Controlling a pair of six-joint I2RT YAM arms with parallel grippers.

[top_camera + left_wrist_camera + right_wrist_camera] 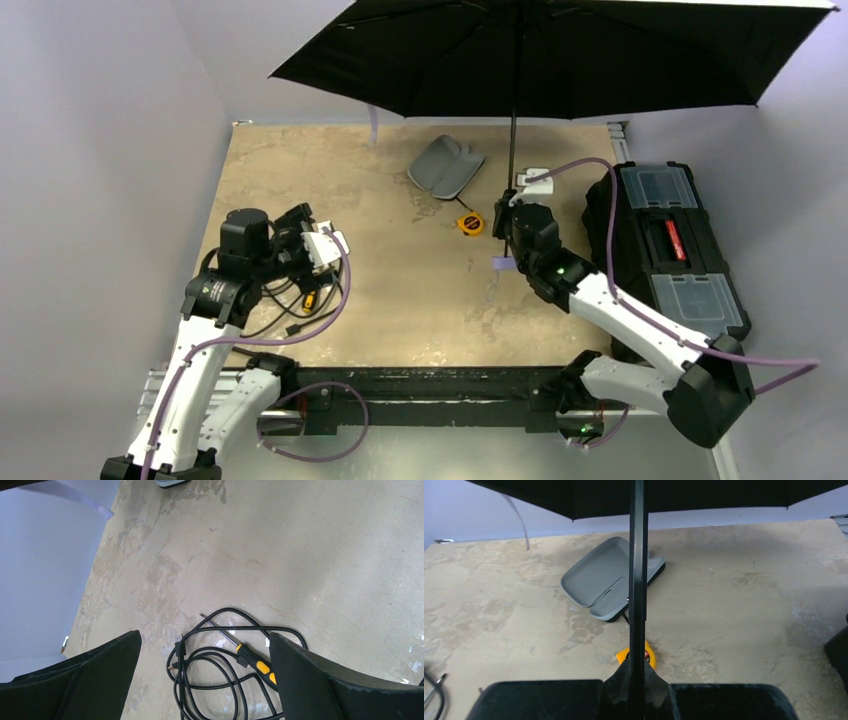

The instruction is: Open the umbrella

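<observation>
Status: I'm calling the compact folding umbrella [560, 55] open. The canopy is fully spread with its black underside facing the cameras. It sits high above the right fingers [684, 700] and shades the far part of the tabletop [400, 290]. The outer side isn't visible from here.

The right fingers are clamped on the thin black shaft [638, 580], low down, and the shaft runs straight up from between them in the wrist view. That makes sense, since a low grip keeps the canopy clear of the arm and the clutter. The small lavender piece [503, 263] just below the fingers is likely the handle, but I can't confirm it.

The left fingers [320, 685] are spread wide and hold nothing, well to the side of the umbrella. Directly under them lie a coiled black cable [240, 627] and a screwdriver with a yellow-and-black handle [256, 664], both on the tabletop and neither touched. I read this as the left arm being kept out of the way to give the ribs room.

Beyond the right fingers, past the shaft, there's an open grey hard-shell case [604, 582] and, nearer, a small yellow tape measure [622, 656]. A black plastic toolbox [670, 240] sits just outboard of the right arm.

Risk as I see it: the canopy is top-heavy on a thin shaft, so any slip in the clamp would let it tilt. I'd avoid fast wrist moves.
</observation>
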